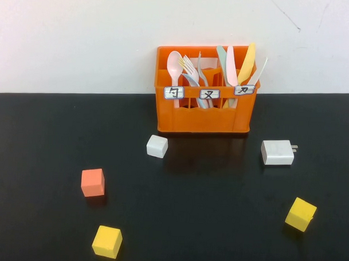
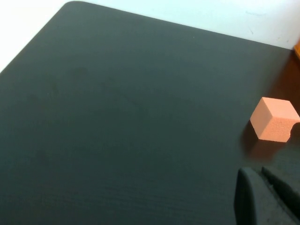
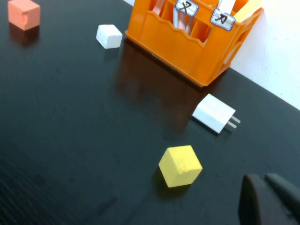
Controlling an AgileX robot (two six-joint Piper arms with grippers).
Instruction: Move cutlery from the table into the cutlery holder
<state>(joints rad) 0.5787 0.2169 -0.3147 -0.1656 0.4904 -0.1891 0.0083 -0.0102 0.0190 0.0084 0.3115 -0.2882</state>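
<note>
The orange cutlery holder (image 1: 204, 91) stands at the back of the black table (image 1: 47, 160), against the wall. A pale pink spoon (image 1: 175, 64) stands in its left compartment, a light grey fork (image 1: 191, 68) with others in the middle one, and pastel knives in the right one. No cutlery lies on the table. The holder also shows in the right wrist view (image 3: 187, 47). Neither arm shows in the high view. My left gripper (image 2: 257, 171) is shut and empty over bare table near an orange cube (image 2: 274, 119). My right gripper (image 3: 262, 177) is shut and empty near a yellow cube (image 3: 180, 166).
On the table lie a white cube (image 1: 157, 146), a white charger block (image 1: 277, 152), the orange cube (image 1: 93, 182) and two yellow cubes (image 1: 107, 241) (image 1: 300, 214). The charger (image 3: 213, 113) lies between the holder and the right-hand yellow cube.
</note>
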